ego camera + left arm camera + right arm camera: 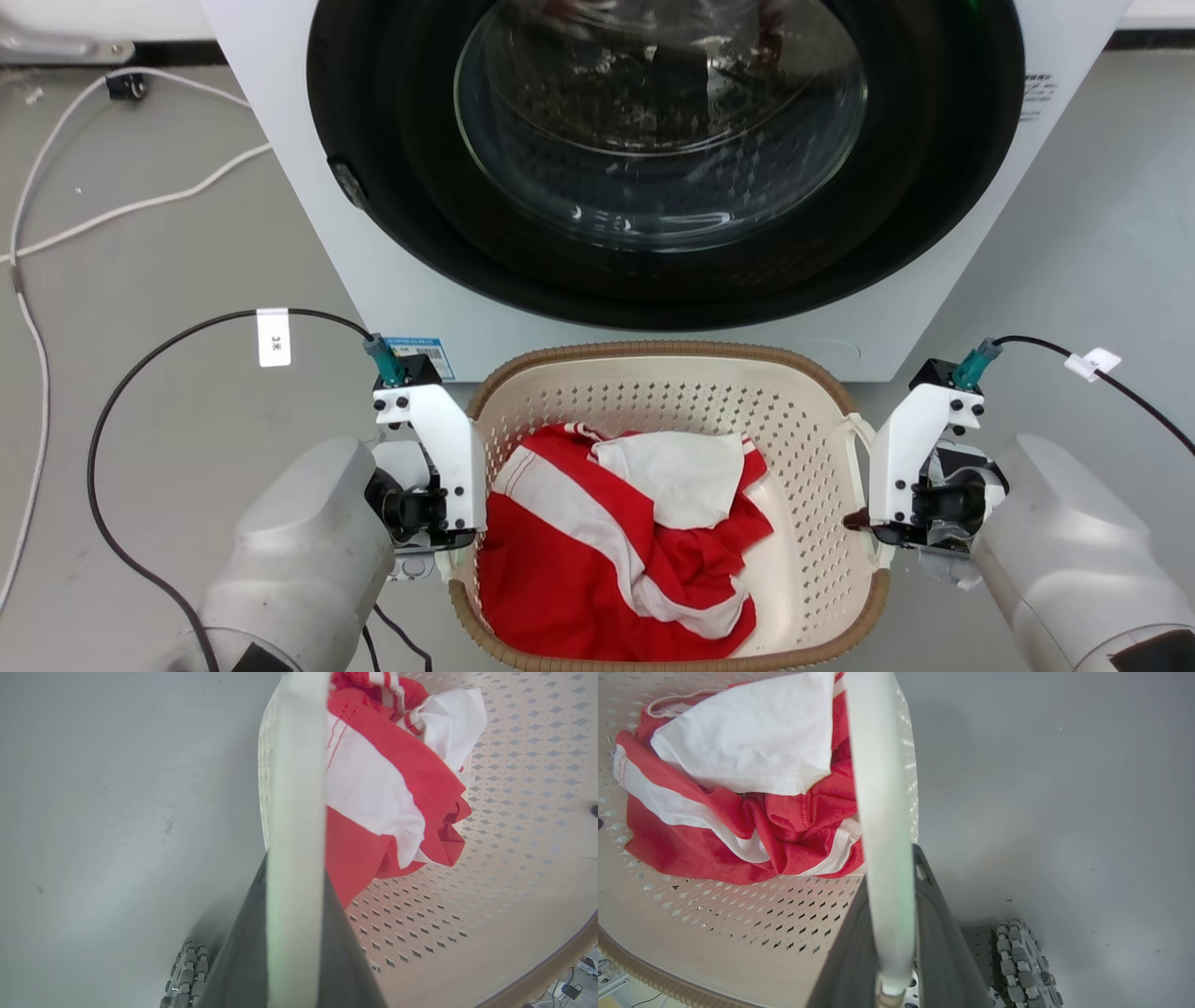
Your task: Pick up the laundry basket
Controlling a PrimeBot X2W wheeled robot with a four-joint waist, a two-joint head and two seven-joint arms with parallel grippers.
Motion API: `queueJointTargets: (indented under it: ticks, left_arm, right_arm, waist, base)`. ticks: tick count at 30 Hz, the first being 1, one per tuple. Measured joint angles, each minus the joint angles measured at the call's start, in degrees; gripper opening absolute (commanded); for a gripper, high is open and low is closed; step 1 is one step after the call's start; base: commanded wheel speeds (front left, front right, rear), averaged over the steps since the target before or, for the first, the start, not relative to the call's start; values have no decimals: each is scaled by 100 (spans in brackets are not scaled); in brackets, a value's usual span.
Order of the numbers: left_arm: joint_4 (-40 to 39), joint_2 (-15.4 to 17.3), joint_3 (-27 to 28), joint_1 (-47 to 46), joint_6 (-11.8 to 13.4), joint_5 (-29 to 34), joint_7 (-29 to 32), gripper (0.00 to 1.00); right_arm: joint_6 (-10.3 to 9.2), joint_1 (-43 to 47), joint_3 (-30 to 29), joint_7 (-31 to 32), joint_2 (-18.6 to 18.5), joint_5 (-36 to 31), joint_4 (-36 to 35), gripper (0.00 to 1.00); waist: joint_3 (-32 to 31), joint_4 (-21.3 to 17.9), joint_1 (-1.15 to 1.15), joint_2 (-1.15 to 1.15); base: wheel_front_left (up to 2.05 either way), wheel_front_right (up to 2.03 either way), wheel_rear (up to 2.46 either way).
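A white washer (280,140) stands right behind my work area, its dark round door (658,121) facing me and close to the far rim of the basket. A white cable (140,201) trails over the floor to the left, well apart from the arms, and a black tagged cable (140,373) loops to my left wrist. The floor (140,280) is plain grey and smooth. The right wrist view shows a roller-studded wheel (1017,961) near that gripper.

The laundry basket (822,523) sits between my arms, just before the washer. I cannot tell if it rests on the floor. A crumpled red-and-white garment (560,579) lies inside. My left gripper (296,882) is clamped on the left handle (296,788), and the right gripper (892,868) on the right handle (878,765), a dark finger pressed against each side.
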Motion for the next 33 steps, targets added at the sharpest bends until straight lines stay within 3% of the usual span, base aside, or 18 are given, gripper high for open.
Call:
queueJointTargets:
  ticks: [12,33]
  left_arm:
    - [131,-16,-80,218,0,-219,482,0]
    - [168,-75,-185,405,0,-363,532,0]
  right_arm:
    - [0,268,-432,660,-3,-102,46,0]
    - [0,451,-1148,700,113,-869,54,0]
  waist:
    - [-518,-87,0,0]
    - [-678,-62,1,0]
  base:
    - [0,0,0]
    - [0,0,0]
